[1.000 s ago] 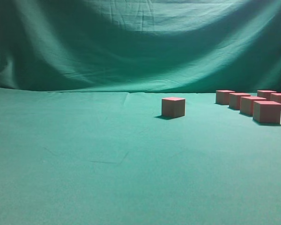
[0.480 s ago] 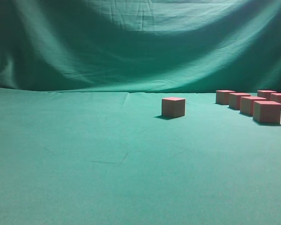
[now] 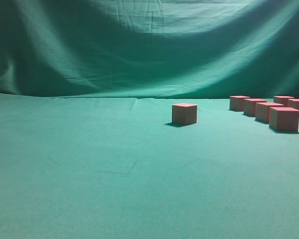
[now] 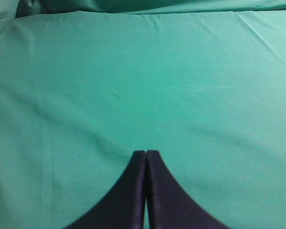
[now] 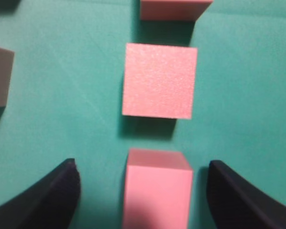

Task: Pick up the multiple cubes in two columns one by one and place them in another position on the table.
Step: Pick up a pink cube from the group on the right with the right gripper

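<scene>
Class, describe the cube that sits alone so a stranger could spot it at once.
Start from the green table in the exterior view and find the cluster of pink cubes at the far right. Look left of it toward the middle: the lone cube stands by itself on bare cloth, with no neighbour touching or beside it.

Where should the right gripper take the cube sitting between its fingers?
On its two side faces, coming straight down. The cube sits square between the open right gripper, with bare cloth on both sides, while the next cube stands close beyond it, blocking that face.
</scene>
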You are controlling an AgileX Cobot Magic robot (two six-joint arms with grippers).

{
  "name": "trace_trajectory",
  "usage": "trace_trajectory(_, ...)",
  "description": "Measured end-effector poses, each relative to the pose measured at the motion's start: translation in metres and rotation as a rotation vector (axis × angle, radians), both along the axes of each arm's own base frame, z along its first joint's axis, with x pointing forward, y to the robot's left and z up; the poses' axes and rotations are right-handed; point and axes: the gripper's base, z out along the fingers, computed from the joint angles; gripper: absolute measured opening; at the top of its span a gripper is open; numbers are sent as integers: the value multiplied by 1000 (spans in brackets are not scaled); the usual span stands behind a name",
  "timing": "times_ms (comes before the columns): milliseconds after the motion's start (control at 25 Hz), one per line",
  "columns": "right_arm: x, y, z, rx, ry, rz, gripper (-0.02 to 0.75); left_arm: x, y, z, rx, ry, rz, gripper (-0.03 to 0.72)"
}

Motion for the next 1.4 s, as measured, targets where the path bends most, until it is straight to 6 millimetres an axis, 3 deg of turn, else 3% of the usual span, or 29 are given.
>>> trace_trajectory(80, 0, 0, -3, 0, 7, 0, 499, 0, 0, 0, 0, 0, 0, 0)
trace_trajectory(200, 1, 0, -7, 0, 21, 0, 506, 0, 0, 0, 0, 0, 0, 0)
trace_trajectory(240, 1, 0, -7, 0, 23, 0, 444, 0, 0, 0, 0, 0, 0, 0)
trace_trajectory(280, 1, 0, -7, 0, 23, 0, 445, 0, 0, 0, 0, 0, 0, 0)
trace_trajectory(400, 1, 0, -8, 0, 24, 0, 271, 0, 0, 0, 0, 0, 0, 0)
trace_trajectory(440, 1, 0, -7, 0, 24, 0, 251, 0, 0, 0, 0, 0, 0, 0)
trace_trajectory(800, -5, 1, -1, 19, 79, -14, 258, 0, 0, 0, 0, 0, 0, 0)
trace_trajectory(880, -8, 4, 11, 46, 93, -29, 258, 0, 0, 0, 0, 0, 0, 0)
trace_trajectory(1000, -10, 16, 45, 95, 54, 2, 258, 0, 0, 0, 0, 0, 0, 0)
trace_trajectory(1280, -6, 93, 132, 188, -161, 337, 258, 0, 0, 0, 0, 0, 0, 0)
trace_trajectory(1400, 1, 129, 157, 200, -205, 474, 258, 0, 0, 0, 0, 0, 0, 0)
